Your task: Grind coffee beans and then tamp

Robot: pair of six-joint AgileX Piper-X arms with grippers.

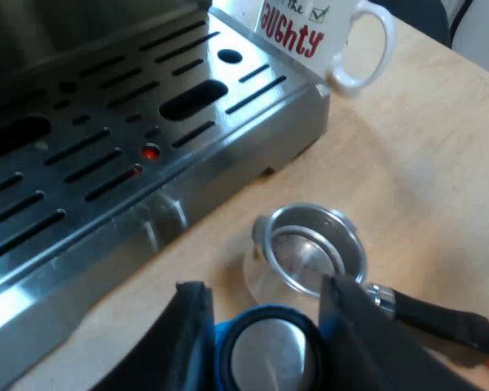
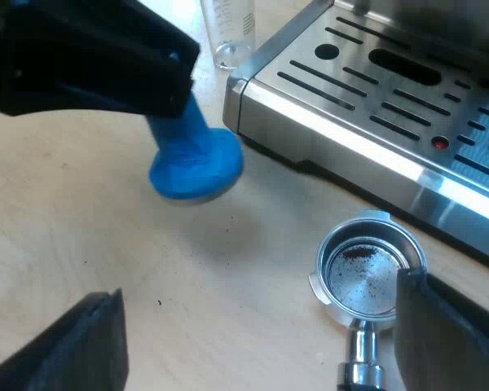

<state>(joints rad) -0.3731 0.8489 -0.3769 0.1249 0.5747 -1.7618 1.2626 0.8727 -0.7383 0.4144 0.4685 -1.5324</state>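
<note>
Blue plastic around a bright metal face marks the tamper, and the left hand is clenched on it, one black finger on each side. From the right wrist, the tamper hangs tilted with its broad base lowest, over the pale wooden worktop and near a corner of the espresso machine. Whether the base touches the wood cannot be told. The metal holder lies loose on the worktop just beside the machine's front edge. Its basket mouth faces up, and a few dark specks lie on the otherwise bare steel bottom. Its dark handle points away from the machine and ends in red. The right hand hovers above the worktop, released, with its fingers spread wide and nothing between them. One of its fingers is close over the holder's rim where the handle begins, and the other is well apart from it. From the left wrist, the holder lies between the held tamper and the machine's slotted drip tray, where a small red spot shows in one slot. A white mug with red lettering stands just beyond one corner of the machine, its handle turned outward. A clear measuring glass stands on the worktop beside another corner.
</note>
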